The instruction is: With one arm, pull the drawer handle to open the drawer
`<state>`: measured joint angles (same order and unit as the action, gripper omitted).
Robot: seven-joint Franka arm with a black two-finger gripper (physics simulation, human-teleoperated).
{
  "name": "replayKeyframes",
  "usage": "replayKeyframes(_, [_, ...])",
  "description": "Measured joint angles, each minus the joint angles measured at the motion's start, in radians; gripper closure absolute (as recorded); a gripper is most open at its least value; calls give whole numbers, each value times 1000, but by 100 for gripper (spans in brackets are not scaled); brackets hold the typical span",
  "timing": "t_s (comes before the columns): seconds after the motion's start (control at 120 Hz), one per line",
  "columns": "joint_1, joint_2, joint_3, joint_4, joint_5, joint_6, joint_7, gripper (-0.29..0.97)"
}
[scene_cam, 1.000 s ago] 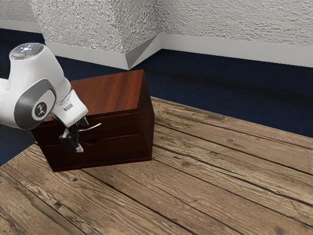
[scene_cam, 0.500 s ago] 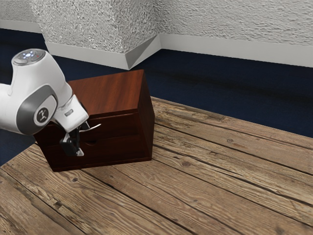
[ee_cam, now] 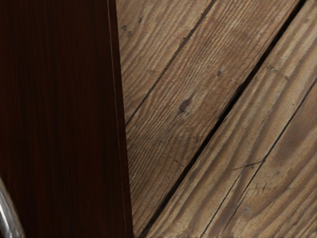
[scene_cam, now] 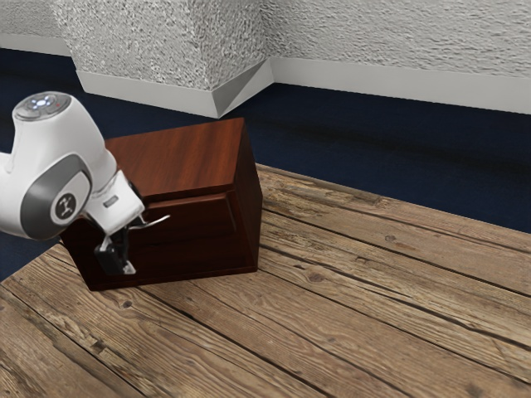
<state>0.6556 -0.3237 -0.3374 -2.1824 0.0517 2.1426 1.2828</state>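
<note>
The thin silvery metal drawer handle (scene_cam: 156,220) lies across the upper front of the dark reddish-brown wooden cabinet (scene_cam: 187,157). Its long axis runs nearly level along the drawer front (scene_cam: 195,217). The end toward the exterior view's right is free and tilts slightly upward, and the other end is hidden behind the robot's hand. The drawer front faces the near edge of the table, toward the arm. Whether the drawer stands out from the cabinet body cannot be told.

The black two-finger gripper (scene_cam: 114,259) hangs just in front of the cabinet's face, below the hidden end of the handle. It points steeply down toward the table. Whether it is spread, pressed together or pinching the handle cannot be told. The white and grey arm (scene_cam: 50,178) enters from the exterior view's left, its bulky elbow joint raised above the cabinet's top and its wrist bent downward.

In the wrist view, the dark wood of the cabinet (ee_cam: 59,119) is close under the hand, with a sliver of silvery metal (ee_cam: 6,218) at its edge.

The cabinet sits near a corner of the weathered plank table (scene_cam: 348,290). Around the table are a dark blue floor (scene_cam: 398,141) and a white rough-textured wall (scene_cam: 166,41).
</note>
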Motion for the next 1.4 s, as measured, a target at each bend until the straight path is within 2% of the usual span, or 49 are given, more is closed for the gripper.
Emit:
replayKeyframes(0.342, [1, -42, 0, -27, -27, -23, -13, 1])
replayKeyframes(0.583, [2, -76, 0, -55, -76, -41, -31, 0])
replayKeyframes(0.725, [3, -96, 0, -62, -95, -53, -42, 8])
replayKeyframes(0.85, [4, -109, 0, -76, -114, -61, -51, 3])
replayKeyframes(1.217, [5, -170, 0, -111, -150, -82, -69, 5])
replayKeyframes(1.4, [4, -191, 0, -127, -170, -98, -74, 2])
